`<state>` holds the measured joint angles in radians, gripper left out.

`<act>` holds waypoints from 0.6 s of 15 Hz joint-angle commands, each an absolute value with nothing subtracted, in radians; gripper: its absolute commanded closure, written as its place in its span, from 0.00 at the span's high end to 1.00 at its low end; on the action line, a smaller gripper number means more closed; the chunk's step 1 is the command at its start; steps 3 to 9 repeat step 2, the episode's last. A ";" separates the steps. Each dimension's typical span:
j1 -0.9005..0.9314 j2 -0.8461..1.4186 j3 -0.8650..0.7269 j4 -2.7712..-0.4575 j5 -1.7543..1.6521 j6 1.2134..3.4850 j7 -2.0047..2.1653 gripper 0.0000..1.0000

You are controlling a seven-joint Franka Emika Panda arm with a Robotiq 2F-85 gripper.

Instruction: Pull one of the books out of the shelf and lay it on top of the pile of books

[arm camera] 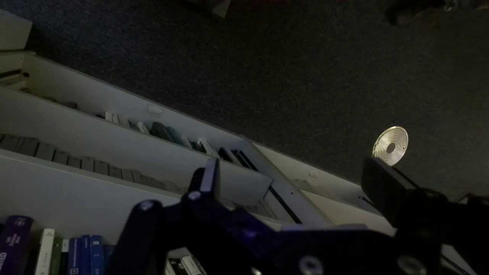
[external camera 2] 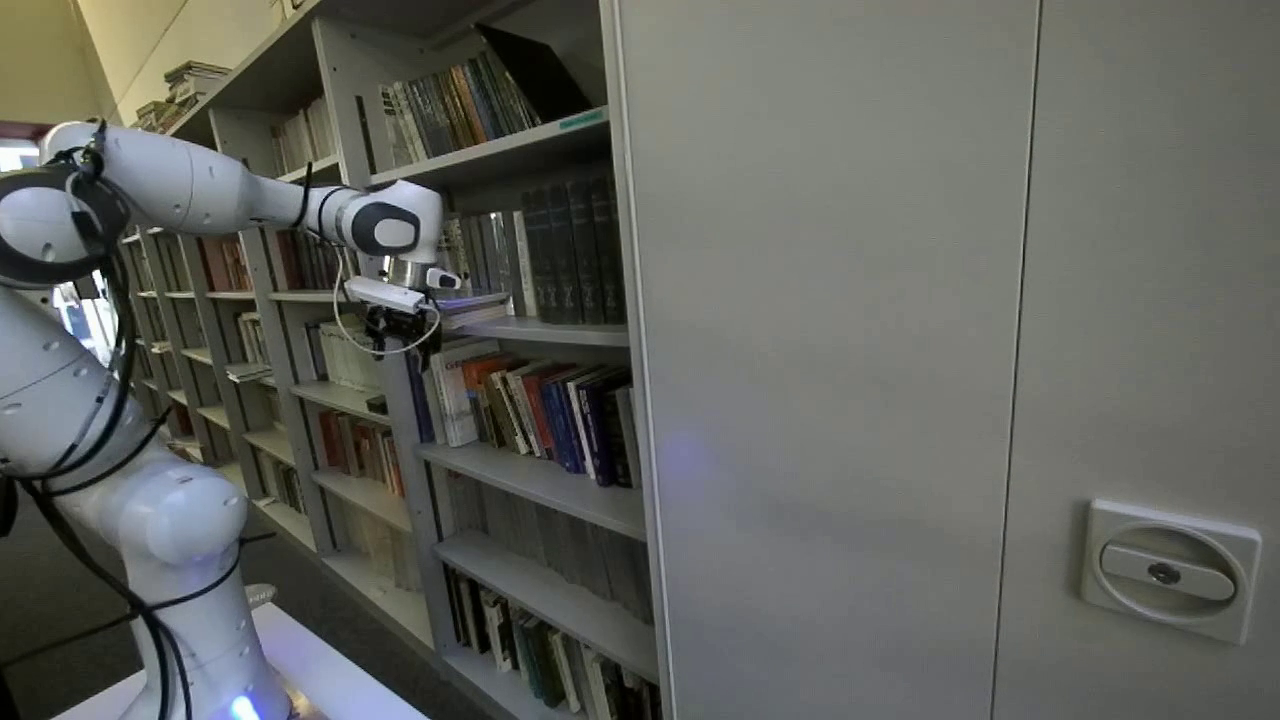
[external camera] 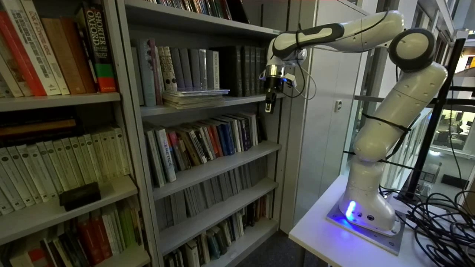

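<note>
The grey metal shelf (external camera: 230,161) holds mixed books on several levels; it also shows in an exterior view (external camera 2: 540,485) and in the wrist view (arm camera: 91,198). A flat pile of thin books (external camera: 195,98) lies on its upper-middle level, in front of upright grey books; it also shows in an exterior view (external camera 2: 475,312). I cannot pick out the thin grey-brown book for certain. My gripper (external camera: 269,107) points down, in front of the shelf, to the right of the pile in that exterior view. In the wrist view the gripper (arm camera: 290,166) is open with nothing between its fingers.
A row of upright books (external camera: 207,139) stands one level below the pile. A grey cabinet (external camera: 326,92) adjoins the shelf. Another bookcase (external camera: 59,98) stands on its other side. The arm's base is on a white table (external camera: 315,230) with cables (external camera: 441,222). A round metal disc (arm camera: 390,145) is on the floor.
</note>
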<state>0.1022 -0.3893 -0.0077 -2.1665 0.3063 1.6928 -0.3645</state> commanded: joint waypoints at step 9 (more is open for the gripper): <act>0.107 -0.410 -0.009 -2.182 0.305 1.695 -0.361 1.00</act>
